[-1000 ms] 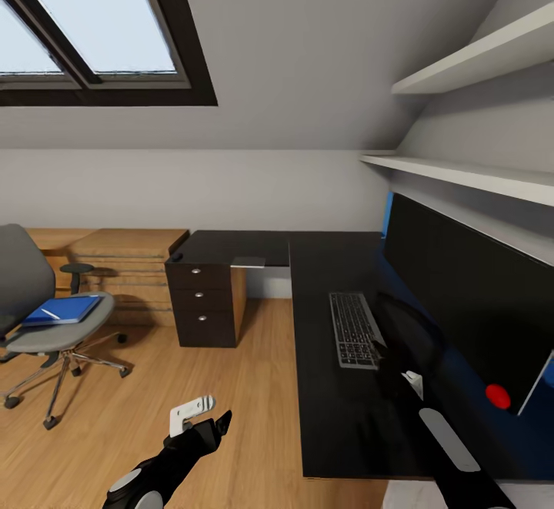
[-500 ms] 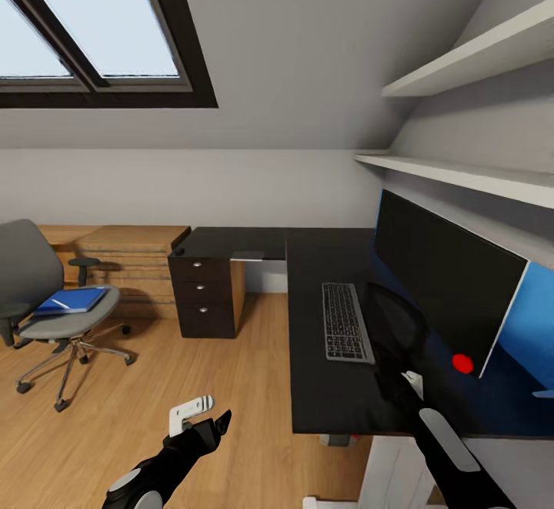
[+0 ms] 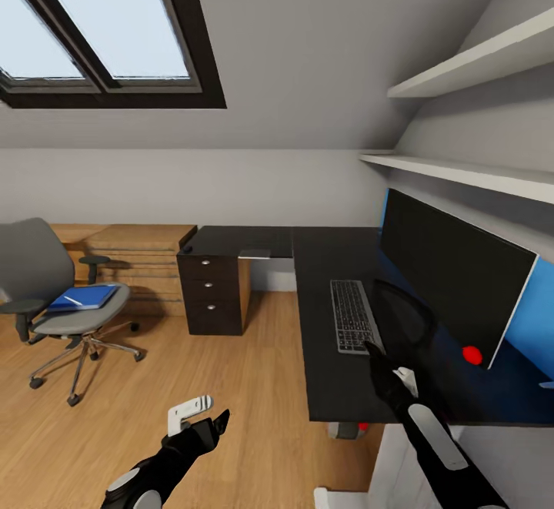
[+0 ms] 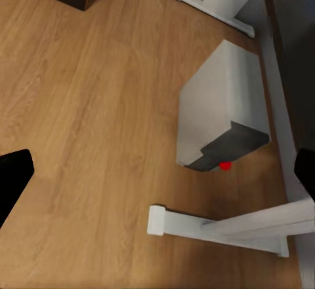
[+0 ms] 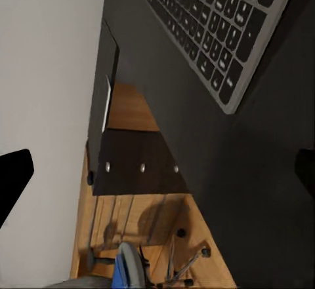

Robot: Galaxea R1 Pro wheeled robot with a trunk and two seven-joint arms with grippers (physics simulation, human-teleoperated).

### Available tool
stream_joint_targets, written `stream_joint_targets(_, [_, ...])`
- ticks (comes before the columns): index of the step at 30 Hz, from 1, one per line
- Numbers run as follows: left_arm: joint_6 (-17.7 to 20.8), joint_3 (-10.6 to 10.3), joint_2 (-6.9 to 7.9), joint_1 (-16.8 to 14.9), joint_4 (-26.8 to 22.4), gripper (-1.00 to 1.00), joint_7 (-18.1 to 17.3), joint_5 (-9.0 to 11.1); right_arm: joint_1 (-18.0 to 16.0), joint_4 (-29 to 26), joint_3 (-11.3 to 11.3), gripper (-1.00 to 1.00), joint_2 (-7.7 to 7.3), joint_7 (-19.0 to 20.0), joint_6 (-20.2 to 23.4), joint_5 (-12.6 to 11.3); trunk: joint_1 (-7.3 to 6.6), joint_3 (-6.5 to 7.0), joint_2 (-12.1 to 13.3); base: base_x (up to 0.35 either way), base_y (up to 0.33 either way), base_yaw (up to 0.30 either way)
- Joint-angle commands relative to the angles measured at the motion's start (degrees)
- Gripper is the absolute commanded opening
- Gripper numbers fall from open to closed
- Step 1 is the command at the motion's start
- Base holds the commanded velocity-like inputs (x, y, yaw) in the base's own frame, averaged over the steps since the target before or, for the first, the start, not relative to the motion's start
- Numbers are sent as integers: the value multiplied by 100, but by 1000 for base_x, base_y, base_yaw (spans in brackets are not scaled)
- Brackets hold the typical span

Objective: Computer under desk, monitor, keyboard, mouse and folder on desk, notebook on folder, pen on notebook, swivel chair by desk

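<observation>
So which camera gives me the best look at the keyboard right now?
The head view: it shows the whole keyboard flat on the desk beside the monitor, with the right claw at its near end. The right wrist view shows only part of the keyboard, close up. In the left wrist view I can't make it out.

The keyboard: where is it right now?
In the head view, the keyboard lies flat on the desk, right of centre, just in front of the monitor, with the right gripper at its near end.

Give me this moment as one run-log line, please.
keyboard: on desk beside monitor | folder: on swivel chair | right gripper: open, near keyboard
</observation>
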Motion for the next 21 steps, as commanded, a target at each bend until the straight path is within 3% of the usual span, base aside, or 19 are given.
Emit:
stream_joint_targets(1, [0,-13,6,-3,-8,100,57,53,-3,-60,11,100,19,-94,1,55,0,-6,-4,-4,318,0])
stream_joint_targets(6, [-10,-22,1,-3,-8,100,66,27,-3,-606,63,100,142,-1027,6,866,0,-6,-4,114,310,0])
stream_joint_targets(9, [-19,-31,0,-3,-8,100,70,18,-3,-868,308,100,263,-1637,3,1397,0,-6,-4,216,271,0])
stream_joint_targets(13, [-28,-40,-2,-3,-8,100,77,13,-3,-990,672,100,423,-2378,0,1933,0,-6,-4,252,246,0])
stream_joint_targets(15, [-29,-41,-1,-3,-8,100,82,13,-3,-1007,761,100,488,-2608,-1,2075,0,-6,-4,265,236,0])
stream_joint_targets(17, [-31,-39,-1,-3,-8,100,87,12,-3,-1025,883,100,628,-2956,-4,2366,0,-6,-4,270,230,0])
stream_joint_targets(19, [-32,-38,-1,-3,-8,100,88,10,-3,-1029,915,100,692,-3054,-11,2540,0,-6,-4,273,227,0])
stream_joint_targets(21, [-32,-38,-1,-3,-8,100,89,9,-3,-1033,948,100,757,-3139,-46,2864,0,-6,-4,275,226,0])
